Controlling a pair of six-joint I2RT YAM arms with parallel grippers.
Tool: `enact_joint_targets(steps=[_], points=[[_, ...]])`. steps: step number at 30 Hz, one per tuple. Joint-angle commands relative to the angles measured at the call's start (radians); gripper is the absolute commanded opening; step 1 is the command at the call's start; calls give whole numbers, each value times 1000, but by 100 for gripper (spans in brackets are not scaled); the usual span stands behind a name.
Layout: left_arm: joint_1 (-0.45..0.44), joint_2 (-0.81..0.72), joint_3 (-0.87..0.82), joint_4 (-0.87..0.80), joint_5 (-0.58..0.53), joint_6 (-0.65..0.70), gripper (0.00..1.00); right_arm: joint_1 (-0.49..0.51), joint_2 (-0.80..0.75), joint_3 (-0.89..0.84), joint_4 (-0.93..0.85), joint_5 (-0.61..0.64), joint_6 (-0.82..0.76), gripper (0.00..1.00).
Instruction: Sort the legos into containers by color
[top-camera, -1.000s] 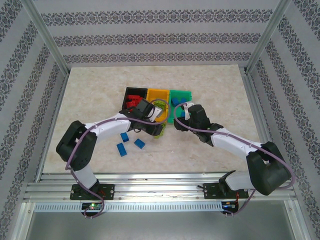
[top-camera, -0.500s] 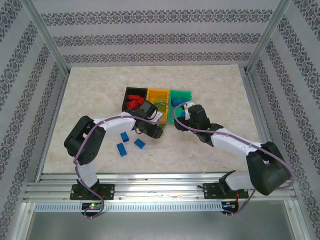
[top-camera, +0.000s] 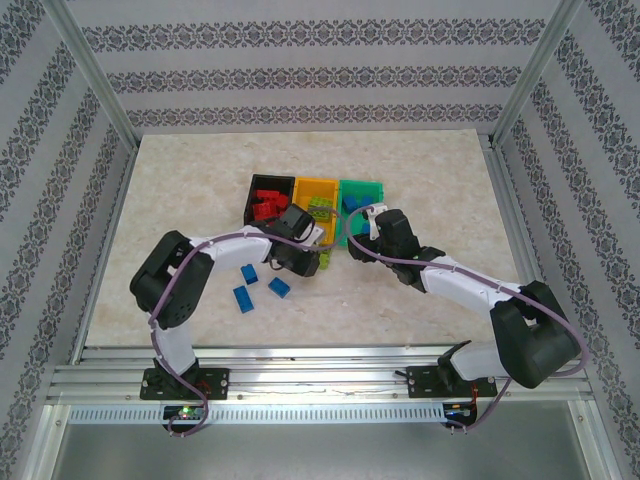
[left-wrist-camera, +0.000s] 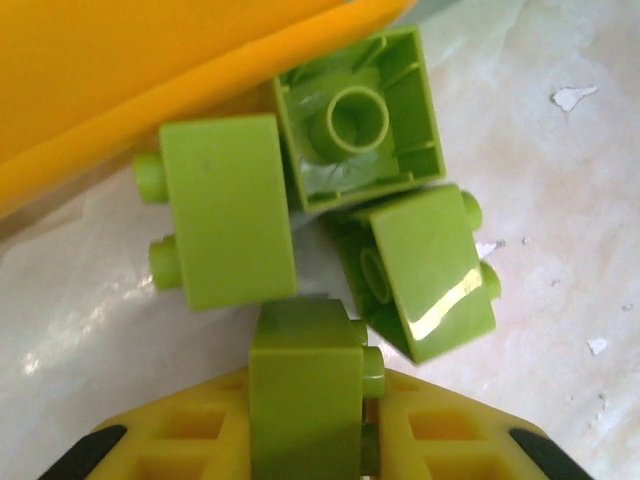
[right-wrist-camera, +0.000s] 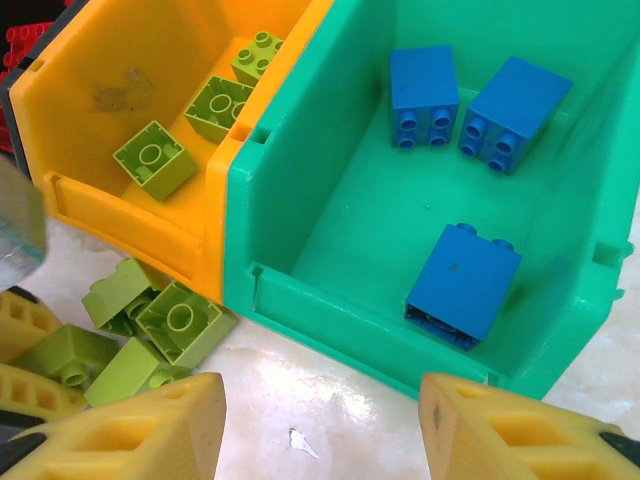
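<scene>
Three abreast, top view: black bin (top-camera: 272, 179), orange-yellow bin (top-camera: 318, 181), green bin (top-camera: 362, 184) on counter (top-camera: 190, 200).
Left wrist: left tool (left-wrist-camera: 308, 425) clamped on lime brick (left-wrist-camera: 305, 365); three lime bricks (left-wrist-camera: 225, 225) beside orange-yellow bin.
Right wrist: right tool (right-wrist-camera: 320, 430) spread before green bin holding blue bricks (right-wrist-camera: 462, 285).

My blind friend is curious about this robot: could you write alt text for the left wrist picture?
The left gripper, with yellow fingers, is shut on a lime green brick at the bottom. Beyond it, three more lime green bricks lie clustered on a pale marbled table, beside an orange-yellow bin.
</scene>
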Motion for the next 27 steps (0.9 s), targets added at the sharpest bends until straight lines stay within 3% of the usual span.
enact_joint_targets(steps=[1, 12, 17, 23, 25, 26, 27], points=[[-3, -83, -51, 70, -36, 1, 23, 8, 14, 4, 24, 6, -14, 54], [-4, -243, -207, 297, -78, -34, 21, 23, 25, 9, 37, -29, 6, 54], [-3, -182, -82, 243, -84, -70, 21, 38, 29, 16, 31, -31, 6, 54], [39, -55, 179, 56, -191, -55, 22, 47, 20, 15, 36, -46, 14, 54], [72, -19, 250, 21, -164, -72, 26, 52, 16, 15, 36, -54, 14, 54], [82, -4, 275, 8, -158, -76, 32, 55, 15, 15, 37, -55, 16, 54], [87, 12, 299, -6, -154, -75, 44, 56, 15, 16, 39, -57, 17, 54]])
